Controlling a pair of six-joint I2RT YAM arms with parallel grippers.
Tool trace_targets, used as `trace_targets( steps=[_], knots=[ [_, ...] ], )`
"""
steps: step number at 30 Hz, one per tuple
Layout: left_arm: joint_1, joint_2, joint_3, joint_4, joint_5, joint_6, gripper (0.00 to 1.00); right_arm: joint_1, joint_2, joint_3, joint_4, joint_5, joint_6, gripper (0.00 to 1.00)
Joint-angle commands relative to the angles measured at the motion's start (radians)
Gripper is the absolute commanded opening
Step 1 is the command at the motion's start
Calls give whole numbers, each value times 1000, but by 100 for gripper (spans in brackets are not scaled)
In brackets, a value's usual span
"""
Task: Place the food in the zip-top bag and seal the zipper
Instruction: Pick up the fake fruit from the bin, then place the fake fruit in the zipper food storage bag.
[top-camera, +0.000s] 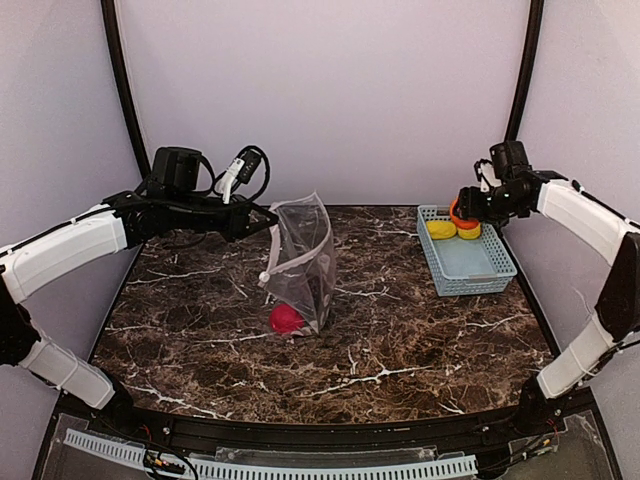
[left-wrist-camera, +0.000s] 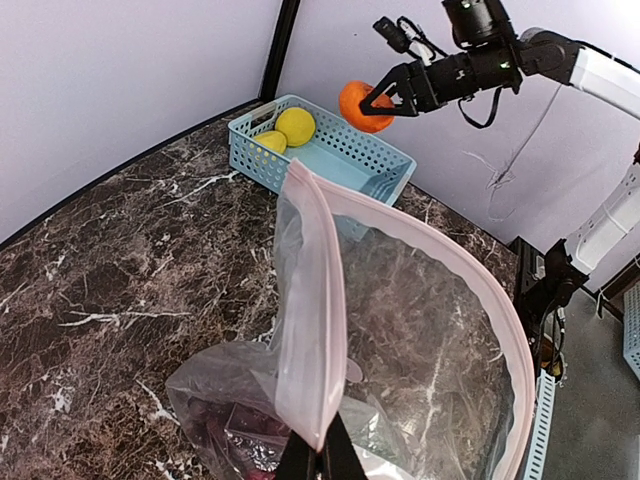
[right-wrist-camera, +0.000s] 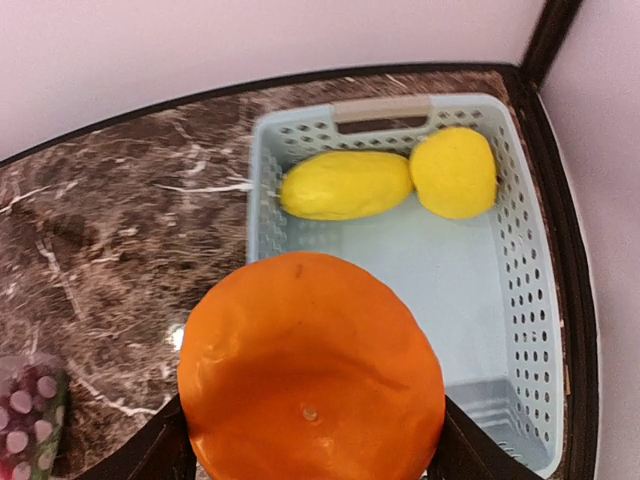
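Orange toy fruit (right-wrist-camera: 312, 365) fills the foreground of the right wrist view, a round, slightly dimpled ball held in the air. The right gripper (left-wrist-camera: 375, 100) has its fingers spread wide and pressed against the fruit on both sides, so it hangs clear of the light-blue slatted basket (top-camera: 482, 266) below it. That basket sits at about 2 o'clock on the dark marble tabletop (top-camera: 390, 345). Two yellow pieces lie touching each other at the basket's far end: a long yellow piece (right-wrist-camera: 345, 185) and, at its 3 o'clock, a rounder yellow piece (right-wrist-camera: 455, 172).

Well apart from all that, near the middle of the table and a little toward 9 o'clock, the zip-top bag (top-camera: 300, 262) stands up with its mouth held open. The left gripper (left-wrist-camera: 318, 462) reaches in from 9 o'clock with its fingers pressed together, pinching the bag's rim right at the zipper (left-wrist-camera: 315, 330). From there the pale pink strip loops round the open mouth. A red apple (top-camera: 286, 318) rests on the table inside the bag at its 6 o'clock end. A dark purple lump (left-wrist-camera: 235, 440) shows through the crumpled plastic at the bottom; I can't make out its shape.
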Motion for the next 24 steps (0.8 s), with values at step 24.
trace_targets(
  steps=[24],
  knots=[
    [1, -45, -24, 43, 55, -16, 1, 788, -57, 239, 163, -336, -190, 63]
  ],
)
